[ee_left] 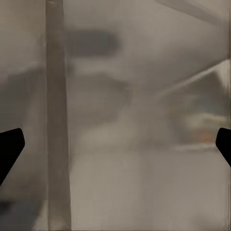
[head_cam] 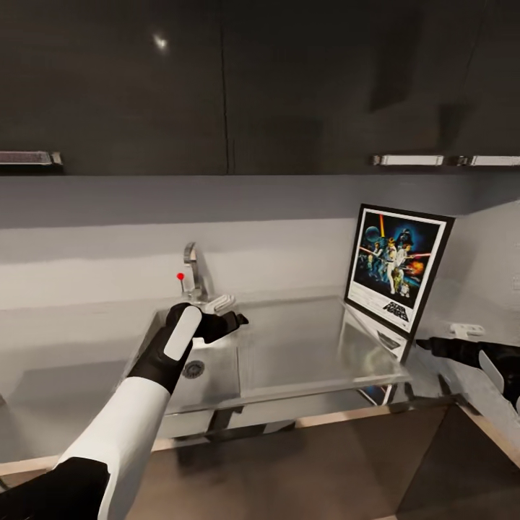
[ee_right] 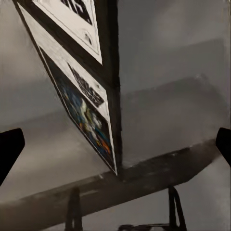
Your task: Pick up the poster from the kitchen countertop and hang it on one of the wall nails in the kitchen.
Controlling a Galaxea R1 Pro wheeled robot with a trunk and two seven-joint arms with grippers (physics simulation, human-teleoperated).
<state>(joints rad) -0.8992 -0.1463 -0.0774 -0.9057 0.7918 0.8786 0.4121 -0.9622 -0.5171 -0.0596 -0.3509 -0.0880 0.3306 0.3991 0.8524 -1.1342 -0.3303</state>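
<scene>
The poster [head_cam: 397,271] stands upright at the right end of the steel kitchen countertop [head_cam: 303,354], leaning on the wall, and is mirrored in the steel. My right gripper [head_cam: 431,345] hovers open just right of the poster's lower right corner. In the right wrist view, the frame's bottom corner [ee_right: 103,43] and its reflection lie between the spread fingers [ee_right: 9,149] of the right gripper [ee_right: 115,144]. My left gripper [head_cam: 232,319] hangs open over the sink [head_cam: 191,372], with nothing between its fingers [ee_left: 9,144]. The wall nail is in view by the tap.
A tap [head_cam: 195,271] stands behind the sink. Dark wall cabinets [head_cam: 217,87] hang above the counter. A grey side wall [head_cam: 484,289] closes off the right end behind the poster. Brown lower cabinet fronts lie below the counter's front edge.
</scene>
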